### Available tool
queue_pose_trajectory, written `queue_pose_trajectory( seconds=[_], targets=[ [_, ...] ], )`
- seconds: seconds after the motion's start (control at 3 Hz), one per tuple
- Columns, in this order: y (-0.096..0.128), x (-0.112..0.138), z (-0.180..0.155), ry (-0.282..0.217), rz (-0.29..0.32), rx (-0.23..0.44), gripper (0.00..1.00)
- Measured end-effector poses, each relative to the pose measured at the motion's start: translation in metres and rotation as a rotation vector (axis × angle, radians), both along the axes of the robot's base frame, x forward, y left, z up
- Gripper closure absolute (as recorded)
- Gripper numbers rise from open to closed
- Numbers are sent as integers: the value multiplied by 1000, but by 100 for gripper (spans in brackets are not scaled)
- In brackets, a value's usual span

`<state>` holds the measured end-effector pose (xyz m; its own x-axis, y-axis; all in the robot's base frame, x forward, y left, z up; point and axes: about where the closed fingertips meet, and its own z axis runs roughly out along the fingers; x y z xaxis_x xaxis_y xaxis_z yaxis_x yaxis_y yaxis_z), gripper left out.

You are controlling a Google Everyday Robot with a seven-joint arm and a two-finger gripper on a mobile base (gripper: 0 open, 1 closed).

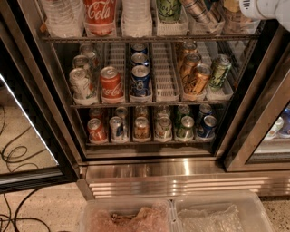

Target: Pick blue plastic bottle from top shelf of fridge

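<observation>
The blue plastic bottle (198, 11) shows only its silver-grey and dark striped lower body, tilted in a right-hand lane of the top shelf (136, 39) of the fridge (158, 174). Its upper end is cut off by the top edge of the camera view. My gripper (265, 9) shows as a white housing at the top right corner, just right of the bottle. A green-labelled bottle (168, 9) stands to the bottle's left and a red Coca-Cola bottle (99, 13) further left.
Lower racks hold several cans (111, 84). The open glass door (27, 136) stands at the left and a black frame post (253, 122) at the right. Two clear plastic bins (129, 217) sit on the floor in front. Cables (13, 156) lie at the left.
</observation>
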<state>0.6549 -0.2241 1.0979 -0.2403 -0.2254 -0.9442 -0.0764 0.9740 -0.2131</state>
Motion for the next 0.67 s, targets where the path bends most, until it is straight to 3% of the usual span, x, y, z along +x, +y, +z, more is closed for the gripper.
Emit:
queue_pose_trajectory(
  seconds=[0.33,0.67],
  targets=[
    [0,0,0,0,0,0,33],
    [0,0,0,0,0,0,32]
  ],
)
